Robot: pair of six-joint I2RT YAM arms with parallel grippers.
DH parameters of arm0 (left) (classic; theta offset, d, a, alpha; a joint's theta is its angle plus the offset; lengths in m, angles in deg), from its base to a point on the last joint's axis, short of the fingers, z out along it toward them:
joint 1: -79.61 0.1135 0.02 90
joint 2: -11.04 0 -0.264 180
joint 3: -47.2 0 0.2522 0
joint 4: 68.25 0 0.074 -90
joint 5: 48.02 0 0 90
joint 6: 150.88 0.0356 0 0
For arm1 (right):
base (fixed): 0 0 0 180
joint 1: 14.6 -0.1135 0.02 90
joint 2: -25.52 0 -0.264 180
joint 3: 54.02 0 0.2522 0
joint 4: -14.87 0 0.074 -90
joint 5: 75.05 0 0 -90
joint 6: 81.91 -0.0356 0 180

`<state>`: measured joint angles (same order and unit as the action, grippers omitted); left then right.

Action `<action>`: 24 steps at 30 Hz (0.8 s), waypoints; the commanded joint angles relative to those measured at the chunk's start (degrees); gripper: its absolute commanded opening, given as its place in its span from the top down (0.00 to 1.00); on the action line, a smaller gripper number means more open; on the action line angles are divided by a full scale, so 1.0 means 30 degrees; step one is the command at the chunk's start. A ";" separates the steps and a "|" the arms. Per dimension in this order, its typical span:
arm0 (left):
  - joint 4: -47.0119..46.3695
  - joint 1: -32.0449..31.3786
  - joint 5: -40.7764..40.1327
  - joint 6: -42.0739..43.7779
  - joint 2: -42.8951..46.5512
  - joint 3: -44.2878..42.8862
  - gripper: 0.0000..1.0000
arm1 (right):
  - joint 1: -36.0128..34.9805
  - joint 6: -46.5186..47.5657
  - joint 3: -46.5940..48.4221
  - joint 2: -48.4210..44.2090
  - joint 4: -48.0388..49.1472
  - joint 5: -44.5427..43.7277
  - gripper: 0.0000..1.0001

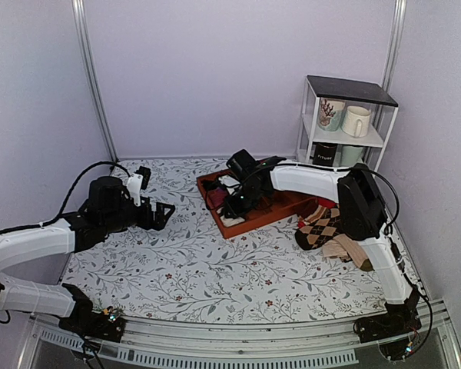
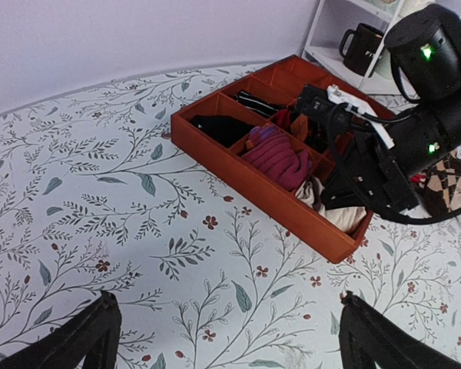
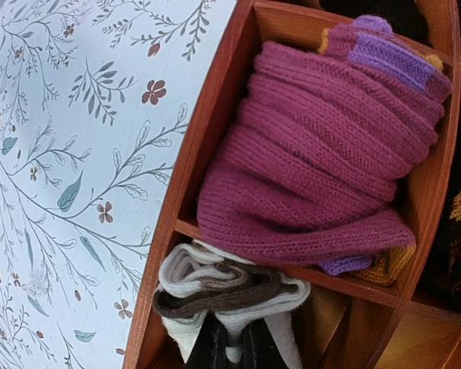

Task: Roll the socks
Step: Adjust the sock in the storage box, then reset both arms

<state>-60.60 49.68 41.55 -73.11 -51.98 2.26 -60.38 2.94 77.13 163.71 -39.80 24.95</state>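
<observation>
right gripper (image 3: 230,350): is reaching down into the tray (image 3: 207,123); its fingers (image 3: 253,354) are standing almost together, pinching a fold of the socks (image 3: 215,284) between them; in the top view this gripper (image 1: 235,206) is sitting over the near end of the tray (image 1: 250,225)
socks: are lying bunched in the compartment directly under the right fingers; cream cloth with a dark brown band looping across the top; the cloth is touching both fingers; in the left wrist view the cream bundle (image 2: 334,215) is showing just below those fingers, at the tray's near corner
tray: orange-brown, divided into compartments; its walls are enclosing the right fingers; it is resting on the table (image 3: 69,154)
magenta roll (image 3: 315,154): is filling the compartment next beyond the right fingers, one divider away from them; purple and mustard patches are showing at its ends
left gripper (image 2: 229,304): is hovering above the table (image 2: 138,215); its fingers (image 2: 92,338) are standing wide apart, with only patterned table surface between them; the tray (image 2: 238,175) is lying ahead and to the right of these fingers, well apart
argyle socks (image 1: 323,227): are lying on the table outside the tray, to the right of the right fingers, near them but not touching
</observation>
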 commanded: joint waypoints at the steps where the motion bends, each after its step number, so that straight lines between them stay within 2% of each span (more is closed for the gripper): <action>1: 0.0240 0.0281 -0.0140 0.0192 -0.0115 -0.0230 0.01 | -0.0307 0.0180 -0.0948 0.2835 -0.3508 -0.1908 0.93; 4: 0.0535 0.0284 -0.0552 0.0213 -0.0044 -0.0393 0.01 | -0.0308 -0.0100 -0.1057 0.1816 -0.2763 -0.1755 0.77; 7: 0.0662 0.0280 -0.0726 0.0155 0.0072 -0.0599 0.01 | -0.0196 -0.0130 -0.1395 0.0143 -0.1283 -0.2024 0.56; 12: 0.0699 0.0324 -0.0819 -0.0036 0.0220 -0.0809 0.00 | 0.0455 -0.0543 -0.3117 -0.3657 0.2688 -0.1335 0.43; 13: 0.0800 0.0337 -0.0846 -0.0063 0.0235 -0.0862 0.01 | 0.0511 -0.0588 -0.3663 -0.4424 0.3569 -0.1197 0.37; 15: 0.1157 0.0357 -0.0921 -0.0083 0.0232 -0.1010 0.01 | 0.0562 -0.0586 -0.4629 -0.5835 0.4884 -0.1098 0.06; 16: 0.1351 0.0367 -0.0980 -0.0084 0.0243 -0.1141 0.00 | 0.0576 -0.0559 -0.5116 -0.6556 0.5338 -0.1117 0.01; 24: 0.2327 0.0845 -0.1259 -0.0168 0.1104 -0.1218 0.01 | 0.1617 -0.1372 -0.9803 -1.1406 0.7181 0.0760 0.00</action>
<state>-55.66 50.58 38.36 -73.16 -50.52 -0.25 -57.49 1.15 53.35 136.74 -22.64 24.62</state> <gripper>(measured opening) 0.995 0.997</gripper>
